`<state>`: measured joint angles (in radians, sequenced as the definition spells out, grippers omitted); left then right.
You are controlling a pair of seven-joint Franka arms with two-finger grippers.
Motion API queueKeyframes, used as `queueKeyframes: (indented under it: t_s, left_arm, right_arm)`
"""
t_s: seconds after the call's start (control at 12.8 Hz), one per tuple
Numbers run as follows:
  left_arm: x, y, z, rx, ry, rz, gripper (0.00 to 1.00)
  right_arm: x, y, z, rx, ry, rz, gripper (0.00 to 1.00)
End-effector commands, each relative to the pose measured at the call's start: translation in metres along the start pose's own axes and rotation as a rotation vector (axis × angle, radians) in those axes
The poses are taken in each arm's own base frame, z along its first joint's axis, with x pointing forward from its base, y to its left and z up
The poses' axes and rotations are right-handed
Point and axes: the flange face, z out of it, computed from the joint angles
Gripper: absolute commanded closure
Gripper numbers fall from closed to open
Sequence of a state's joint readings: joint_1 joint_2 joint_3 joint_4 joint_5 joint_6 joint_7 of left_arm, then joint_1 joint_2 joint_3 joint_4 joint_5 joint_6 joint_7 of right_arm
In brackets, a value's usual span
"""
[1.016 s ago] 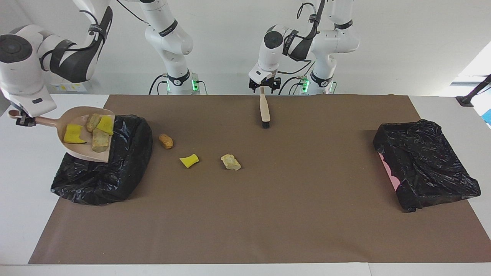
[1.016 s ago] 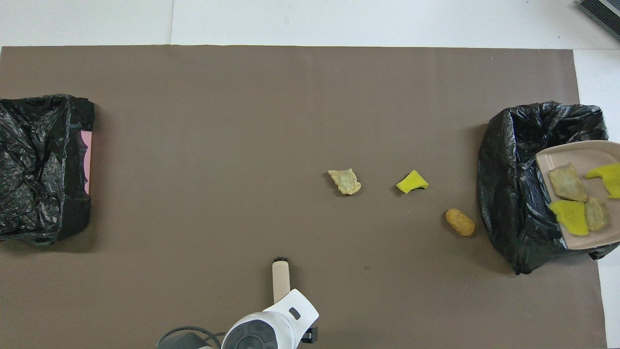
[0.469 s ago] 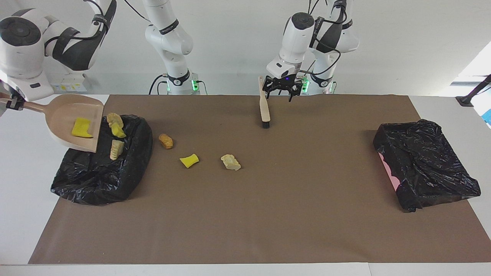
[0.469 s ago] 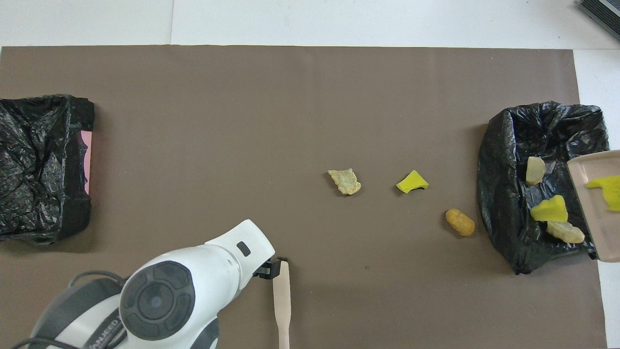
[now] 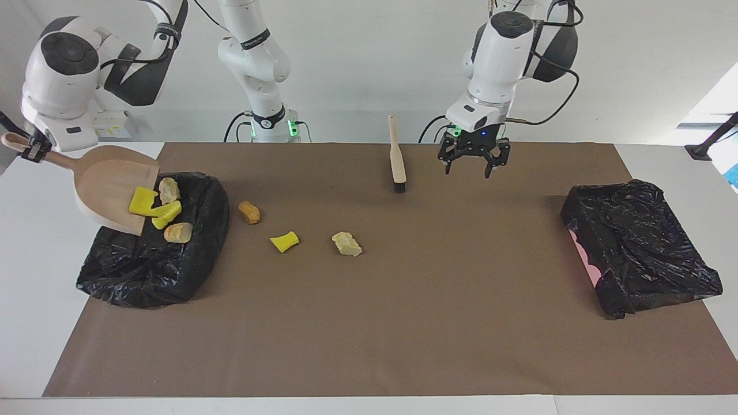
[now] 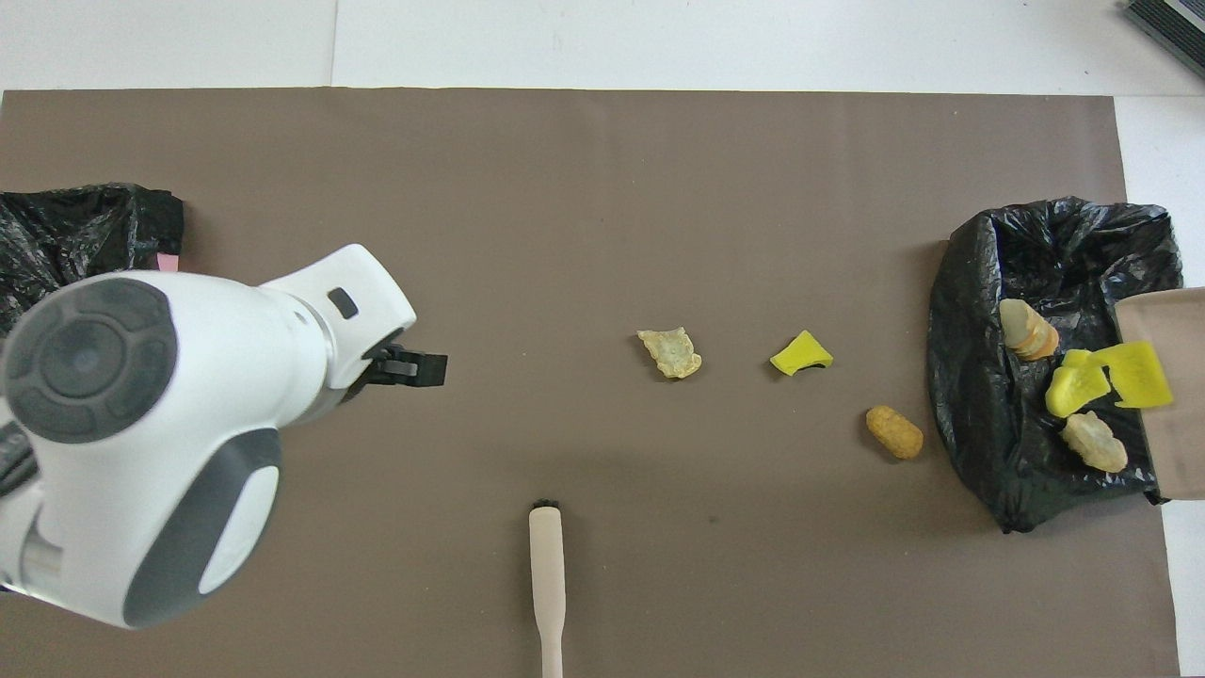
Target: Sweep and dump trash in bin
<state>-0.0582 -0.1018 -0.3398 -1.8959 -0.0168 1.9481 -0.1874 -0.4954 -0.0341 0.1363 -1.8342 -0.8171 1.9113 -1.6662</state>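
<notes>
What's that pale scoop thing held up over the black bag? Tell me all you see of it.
It is a beige dustpan, plastic by its look, with a broad flat pan and a long handle. The right gripper is shut on the handle's end. The pan tilts steeply, its open edge down over the black-bagged bin at the right arm's end. One yellow sponge piece sits at its lip.

wide mat with a brush and three scraps between the two black bags (image 5: 637, 245).
</notes>
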Motion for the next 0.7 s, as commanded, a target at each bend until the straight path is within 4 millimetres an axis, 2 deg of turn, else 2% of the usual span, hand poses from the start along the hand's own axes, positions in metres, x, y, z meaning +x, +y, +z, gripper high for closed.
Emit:
queueKeyframes:
  t_s: [0.0, 0.16, 0.23, 0.39, 0.47, 0.55, 0.63]
  left_arm:
    - [0.015, -0.045, -0.041, 0.023, -0.010, 0.064, 0.00]
    - [0.017, -0.086, -0.084, 0.024, -0.021, 0.074, 0.00]
    - [0.015, -0.105, -0.100, 0.018, -0.030, 0.062, 0.00]
    - [0.004, -0.121, -0.114, 0.014, -0.084, 0.041, 0.00]
    - [0.003, -0.128, -0.116, 0.016, -0.102, 0.028, 0.00]
    - [0.005, -0.135, -0.126, 0.017, -0.088, 0.014, 0.00]
    - [0.005, -0.139, -0.131, 0.015, -0.090, 0.008, 0.00]
  right_arm:
    - [-0.003, -0.013, -0.012, -0.020, -0.044, -0.004, 1.00]
    - [0.015, -0.007, -0.026, -0.029, -0.042, -0.025, 1.00]
    - [0.016, -0.007, -0.028, -0.029, -0.042, -0.028, 1.00]
    - [0.000, -0.012, -0.031, -0.043, -0.052, -0.031, 1.00]
    - [-0.010, -0.015, -0.031, -0.044, -0.056, -0.048, 1.00]
    - [-0.022, -0.018, -0.030, -0.042, -0.062, -0.038, 1.00]
    - [-0.027, -0.019, -0.031, -0.043, -0.062, -0.034, 1.00]
